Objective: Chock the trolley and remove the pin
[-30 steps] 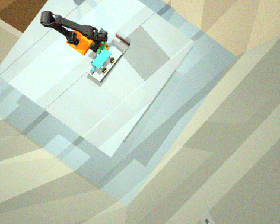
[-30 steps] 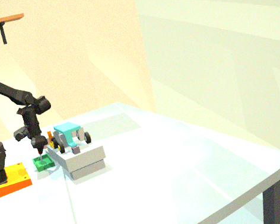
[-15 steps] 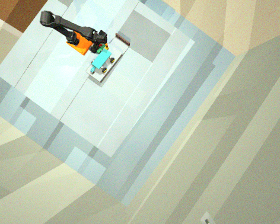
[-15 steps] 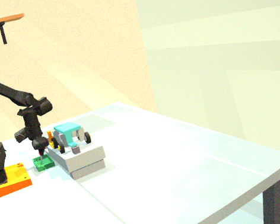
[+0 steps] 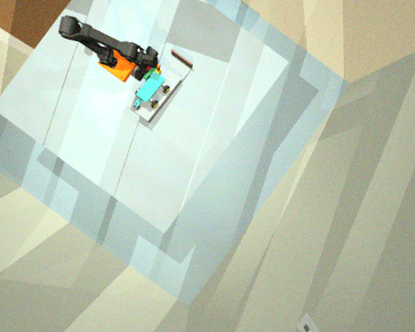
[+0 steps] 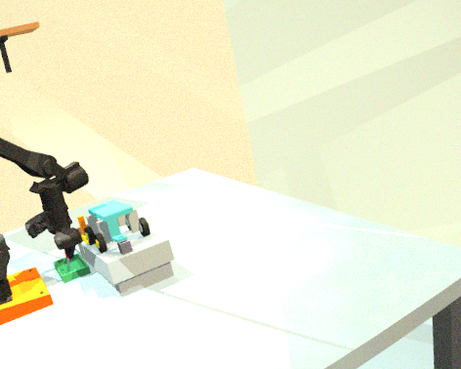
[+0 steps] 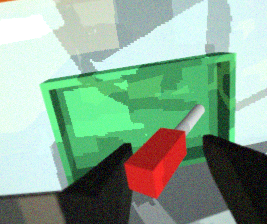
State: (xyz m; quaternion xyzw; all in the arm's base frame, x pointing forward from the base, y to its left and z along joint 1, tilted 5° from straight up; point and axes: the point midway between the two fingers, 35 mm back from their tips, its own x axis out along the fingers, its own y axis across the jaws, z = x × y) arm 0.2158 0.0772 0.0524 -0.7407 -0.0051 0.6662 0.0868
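The green tray [image 5: 149,74] [image 6: 80,270] [image 7: 94,117] lies beside the ramp. The stop pin, with its red head [image 7: 156,160] and grey shaft, is over the tray in the wrist view, tilted, its shaft pointing to the tray's far right corner. My gripper [image 6: 69,255] [image 7: 166,146] is open low over the tray, with the pin's head loose between the separated fingertips. The trolley [image 5: 150,88] [image 6: 111,211], turquoise on top with black wheels, stands on the ramp. The chock's orange handle [image 6: 81,225] rises beside a wheel at the end away from the small grey block; contact is not clear.
The pale ramp [image 6: 143,263] stands right of the tray, with a grey block [image 6: 125,247] at its near end. A brown bar [image 5: 181,59] crosses its other end. The orange arm base [image 5: 118,68] [image 6: 33,292] is left of the tray.
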